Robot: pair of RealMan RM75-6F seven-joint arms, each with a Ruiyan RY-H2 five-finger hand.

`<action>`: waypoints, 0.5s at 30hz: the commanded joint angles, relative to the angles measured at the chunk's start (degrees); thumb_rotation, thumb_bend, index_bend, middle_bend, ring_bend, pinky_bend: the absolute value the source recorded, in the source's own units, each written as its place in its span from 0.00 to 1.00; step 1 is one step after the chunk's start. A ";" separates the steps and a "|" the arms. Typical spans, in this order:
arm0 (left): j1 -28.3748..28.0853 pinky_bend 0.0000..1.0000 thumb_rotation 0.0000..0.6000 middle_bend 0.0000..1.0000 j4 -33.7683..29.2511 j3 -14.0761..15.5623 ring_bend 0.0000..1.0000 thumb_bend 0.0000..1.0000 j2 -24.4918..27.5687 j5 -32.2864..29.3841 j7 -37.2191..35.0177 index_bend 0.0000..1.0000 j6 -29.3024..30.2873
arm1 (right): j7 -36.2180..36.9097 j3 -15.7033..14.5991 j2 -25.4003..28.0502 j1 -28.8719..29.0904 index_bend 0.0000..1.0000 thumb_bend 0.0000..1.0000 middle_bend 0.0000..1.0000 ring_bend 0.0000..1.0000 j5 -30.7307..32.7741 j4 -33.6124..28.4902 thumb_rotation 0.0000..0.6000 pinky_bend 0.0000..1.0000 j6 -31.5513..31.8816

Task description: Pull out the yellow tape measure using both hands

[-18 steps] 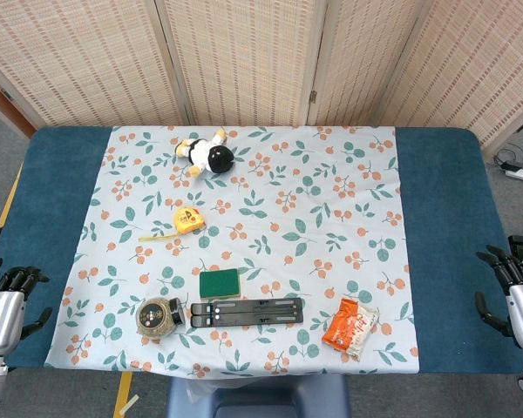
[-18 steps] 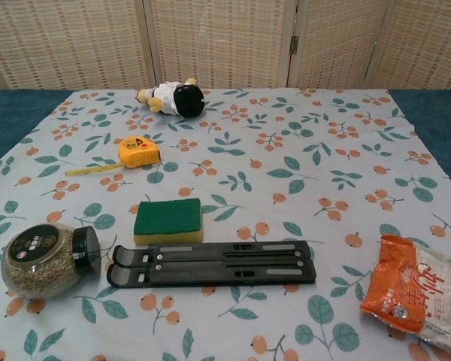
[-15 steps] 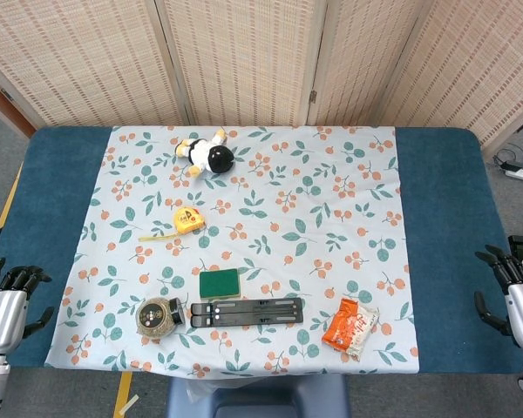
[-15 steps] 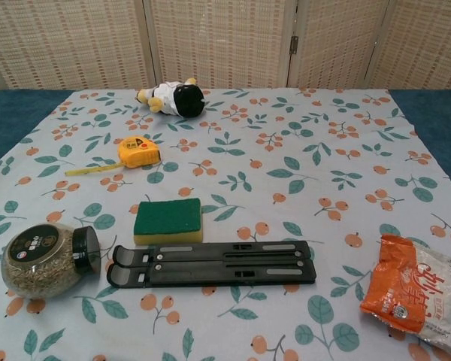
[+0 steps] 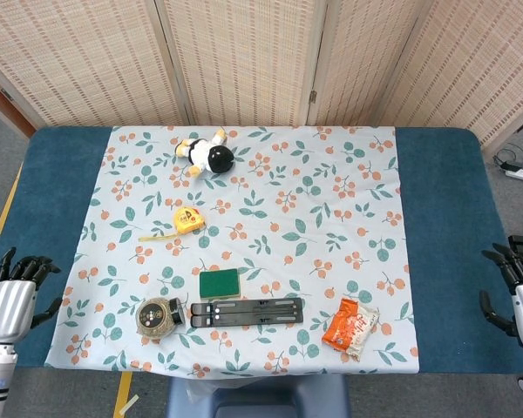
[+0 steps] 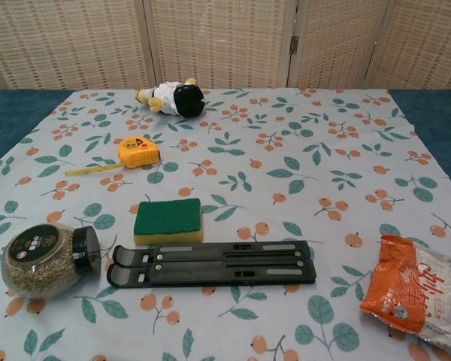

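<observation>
Glass jar (image 6: pixel 49 259) on its side | seeds inside | lid on

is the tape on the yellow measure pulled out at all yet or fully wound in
Partly out: a short strip of blade lies on the cloth, left of the yellow tape measure. Neither hand touches it.

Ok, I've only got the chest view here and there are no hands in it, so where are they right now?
Observer: In the head view, the left hand hangs at the table's near left corner, holding nothing, fingers apart.
Operator: And the right one?
Observer: The right hand is at the table's right edge, also open and empty.
Operator: Is either one near the yellow tape measure?
Observer: No. The yellow tape measure lies left of centre on the floral cloth, well clear of both hands, with a short length of blade already sticking out toward the left.
</observation>
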 commanded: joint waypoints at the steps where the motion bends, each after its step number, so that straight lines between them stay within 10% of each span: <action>1: -2.79 0.00 1.00 0.30 0.58 -1.73 0.23 0.30 -0.07 0.44 -1.25 0.39 -2.34 | -0.11 0.08 0.18 0.21 0.21 0.52 0.15 0.17 -0.21 -0.22 1.00 0.00 -0.12; 15: -18.03 0.00 1.00 0.29 5.92 -8.44 0.22 0.30 -4.71 -7.37 -6.55 0.29 -21.00 | -0.51 0.48 0.17 1.12 0.21 0.52 0.15 0.17 0.50 -0.40 1.00 0.00 -1.45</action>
